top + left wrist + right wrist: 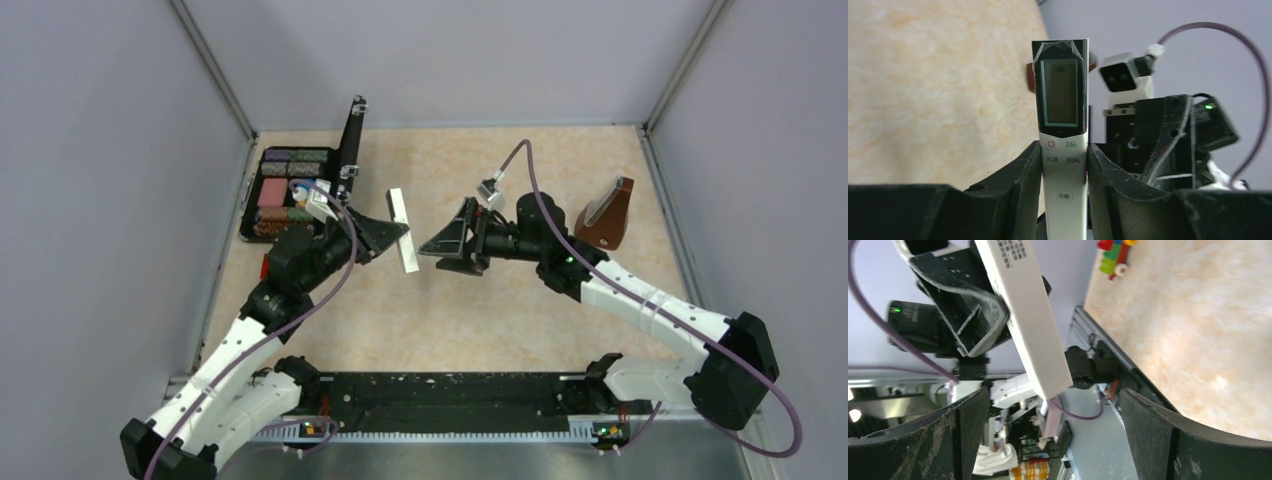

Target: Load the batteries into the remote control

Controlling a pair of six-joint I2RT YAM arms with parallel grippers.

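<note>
Fingers of L gripper (1064,150) pinch remote control (1060,90); R gripper (1052,392) fingers wide apart, holding nothing.

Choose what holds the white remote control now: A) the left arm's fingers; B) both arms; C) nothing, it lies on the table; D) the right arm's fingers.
A: the remote control sits clamped between the left fingers, while the right fingers stand wide open, apart from it.

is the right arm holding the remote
No, the right fingers stand wide open and apart from the remote, which the left fingers clamp.
</note>
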